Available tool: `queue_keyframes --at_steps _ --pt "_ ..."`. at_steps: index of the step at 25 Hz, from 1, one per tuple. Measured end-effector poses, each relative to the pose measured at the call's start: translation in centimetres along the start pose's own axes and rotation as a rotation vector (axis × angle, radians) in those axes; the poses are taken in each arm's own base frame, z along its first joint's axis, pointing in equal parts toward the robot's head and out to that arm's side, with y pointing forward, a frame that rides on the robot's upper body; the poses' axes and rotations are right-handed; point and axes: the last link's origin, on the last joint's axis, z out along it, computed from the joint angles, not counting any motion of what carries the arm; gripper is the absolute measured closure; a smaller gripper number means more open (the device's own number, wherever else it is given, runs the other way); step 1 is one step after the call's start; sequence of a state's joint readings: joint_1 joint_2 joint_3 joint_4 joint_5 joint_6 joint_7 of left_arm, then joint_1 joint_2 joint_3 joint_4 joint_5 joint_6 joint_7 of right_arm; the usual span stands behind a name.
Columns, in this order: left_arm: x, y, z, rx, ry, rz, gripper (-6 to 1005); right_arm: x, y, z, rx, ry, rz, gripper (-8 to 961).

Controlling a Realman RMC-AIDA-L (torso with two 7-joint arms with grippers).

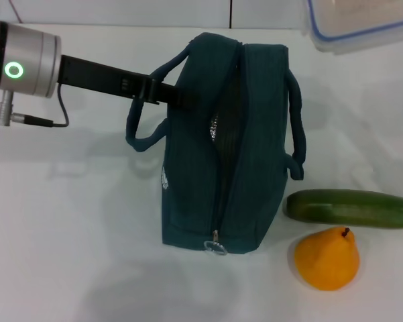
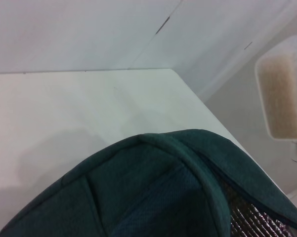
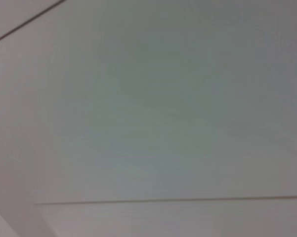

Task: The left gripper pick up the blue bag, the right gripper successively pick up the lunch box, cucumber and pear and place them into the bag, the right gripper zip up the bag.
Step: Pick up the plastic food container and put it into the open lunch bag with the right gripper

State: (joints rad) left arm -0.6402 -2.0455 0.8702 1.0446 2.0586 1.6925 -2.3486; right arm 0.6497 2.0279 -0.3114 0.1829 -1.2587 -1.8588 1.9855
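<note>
1. While the left gripper (image 1: 169, 92), a black two-fingered claw on a silver wrist with a green ring light, reached in from the upper left of the head frame, its tips met the side of the dark teal-blue fabric bag (image 1: 224, 144) by one loop handle; whether they were clenched on the fabric could not be told.
2. The bag stood at the centre of the white table (image 1: 67, 221), its long zipper open along the top, silver lining showing in the gap and the metal ring pull (image 1: 215, 247) at the lower end.
3. The clear plastic lunch box (image 1: 362, 23) with its blue-rimmed lid sat at the upper right edge; no right gripper was visible anywhere.
4. The long dark green cucumber (image 1: 352, 207) lay just right of the bag, with the orange-yellow pear (image 1: 326, 258) just below it.
5. In my judgement, the step went best with the bag held steady and its mouth kept wide, so the box could drop in flat.
</note>
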Motion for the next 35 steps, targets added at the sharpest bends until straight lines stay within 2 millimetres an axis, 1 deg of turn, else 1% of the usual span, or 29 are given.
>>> queue_keyframes --at_steps 7,13,22,27,35 --pt "0.6 0.3 0.6 -0.004 0.008 0.006 952 1.2 -0.7 2.6 -0.011 0.051 0.012 855" --pt "0.7 0.3 0.6 -0.008 0.016 -0.002 952 1.6 -1.9 2.9 0.066 0.073 0.006 856" --pt "0.8 0.4 0.6 -0.015 0.021 -0.028 952 2.2 -4.0 2.5 0.213 0.126 -0.018 855" --pt "0.9 0.4 0.7 -0.02 0.02 -0.031 952 2.8 -4.8 1.8 0.282 0.167 -0.014 855" --pt "0.9 0.4 0.8 -0.022 0.02 -0.04 952 2.7 -5.4 -0.8 0.361 0.163 -0.017 856"
